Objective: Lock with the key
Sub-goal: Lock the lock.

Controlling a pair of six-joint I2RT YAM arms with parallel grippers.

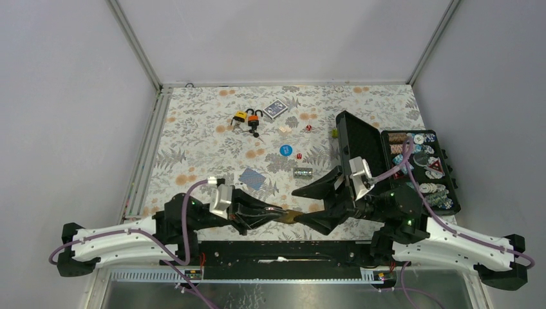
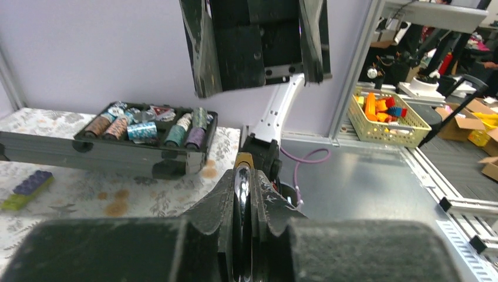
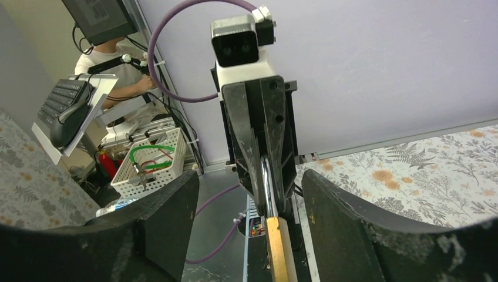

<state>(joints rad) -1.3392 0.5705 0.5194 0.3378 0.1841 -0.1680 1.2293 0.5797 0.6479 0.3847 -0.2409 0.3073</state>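
My left gripper point(image 1: 278, 212) is shut on the chrome shackle point(image 2: 242, 189) of a brass padlock point(image 1: 291, 215) and holds it above the table's near edge, body pointing right. My right gripper point(image 1: 304, 205) is open, one finger on each side of the brass body point(image 3: 277, 247) without touching it. In the right wrist view the left gripper point(image 3: 265, 176) pinches the shackle point(image 3: 267, 187) straight ahead. No key shows in either gripper. An orange padlock point(image 1: 254, 119) and a yellow padlock point(image 1: 239, 117) with keys lie at the far side of the table.
An open black case point(image 1: 360, 138) with poker chips stands at the right. A card deck point(image 1: 275, 108), a blue card point(image 1: 253, 178), a blue chip point(image 1: 286, 150), a red die point(image 1: 299, 154) and a small metal block point(image 1: 302, 172) lie on the floral cloth.
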